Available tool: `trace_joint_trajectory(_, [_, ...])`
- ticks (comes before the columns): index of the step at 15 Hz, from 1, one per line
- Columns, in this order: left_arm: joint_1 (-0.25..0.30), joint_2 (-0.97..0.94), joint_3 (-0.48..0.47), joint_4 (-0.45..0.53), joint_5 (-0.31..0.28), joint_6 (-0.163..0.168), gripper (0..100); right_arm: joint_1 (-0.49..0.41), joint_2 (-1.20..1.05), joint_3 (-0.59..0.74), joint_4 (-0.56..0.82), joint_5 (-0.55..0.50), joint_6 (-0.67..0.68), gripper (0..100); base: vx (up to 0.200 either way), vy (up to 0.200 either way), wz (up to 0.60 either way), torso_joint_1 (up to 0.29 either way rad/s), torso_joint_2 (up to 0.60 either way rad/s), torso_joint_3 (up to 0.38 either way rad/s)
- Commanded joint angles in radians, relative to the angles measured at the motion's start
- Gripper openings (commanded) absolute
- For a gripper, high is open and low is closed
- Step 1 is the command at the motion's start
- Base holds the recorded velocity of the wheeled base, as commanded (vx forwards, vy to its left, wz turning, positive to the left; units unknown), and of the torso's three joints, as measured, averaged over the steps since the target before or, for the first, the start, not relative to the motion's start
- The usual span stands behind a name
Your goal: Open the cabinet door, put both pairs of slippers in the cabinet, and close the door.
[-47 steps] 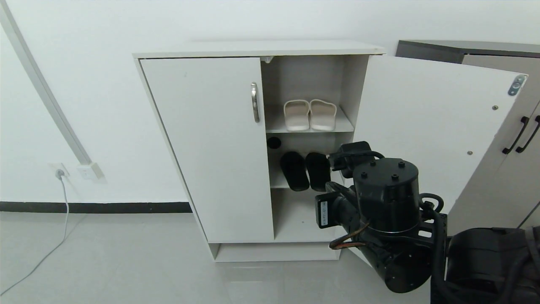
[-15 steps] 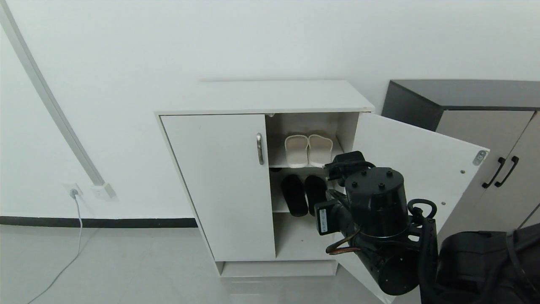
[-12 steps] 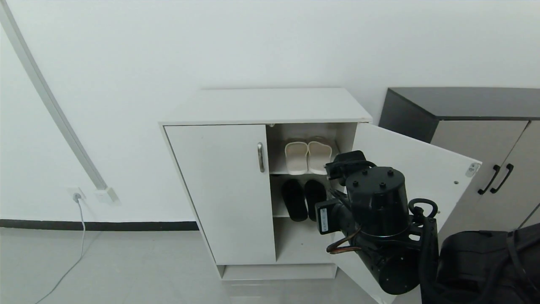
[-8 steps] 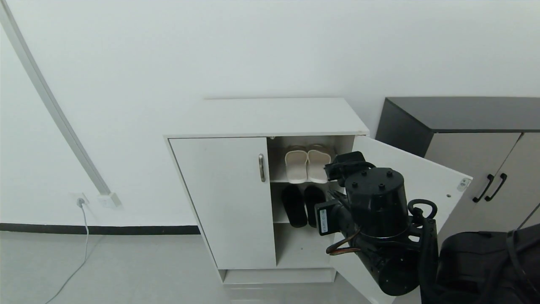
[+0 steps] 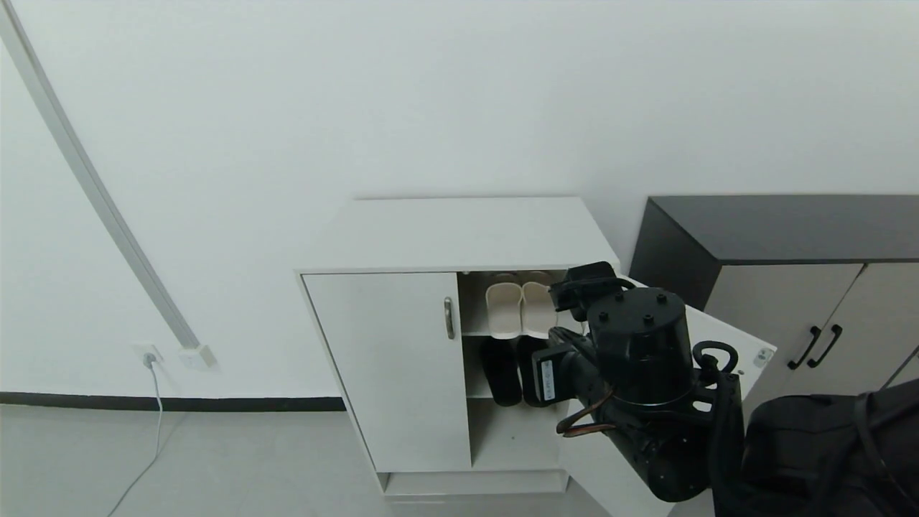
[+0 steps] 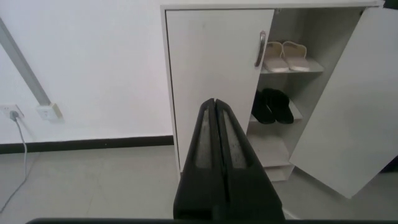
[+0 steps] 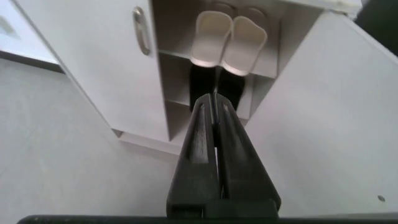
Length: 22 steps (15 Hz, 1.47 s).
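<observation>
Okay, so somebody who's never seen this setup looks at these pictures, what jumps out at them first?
The white cabinet against the wall draws the eye first, its right door swung open and its left door shut. Inside, a cream pair of slippers sits on the top shelf, with a black pair on the shelf below. The robot's dark right arm looms in front of the open side.
</observation>
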Motion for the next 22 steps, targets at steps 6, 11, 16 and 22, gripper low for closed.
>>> trace_joint_trajectory(6, [0.001, 0.000, 0.000, 0.000, 0.000, -0.001, 0, -0.025, 0.001, 0.035, -0.026, 0.015, -0.004, 0, 0.000, 0.000, 0.00, 0.246, -0.55, -0.302])
trace_joint_trajectory(11, [0.001, 0.002, 0.000, 0.000, 0.000, -0.001, 0, -0.025, 0.003, 0.045, -0.026, 0.015, -0.017, 0, 0.000, 0.000, 0.00, 0.059, -0.12, -0.069])
trace_joint_trajectory(16, [0.001, 0.000, 0.000, 0.000, 0.000, -0.001, 0, -0.025, 0.001, 0.047, -0.026, 0.015, -0.017, 0, 0.000, 0.000, -0.12, 0.000, 0.00, 0.000])
trace_joint_trajectory(22, [0.001, 0.000, 0.000, 0.000, 0.000, 0.000, 0, -0.039, 0.001, 0.048, -0.026, 0.015, -0.019, 0, 0.000, 0.000, -0.60, 0.002, 0.00, -0.001])
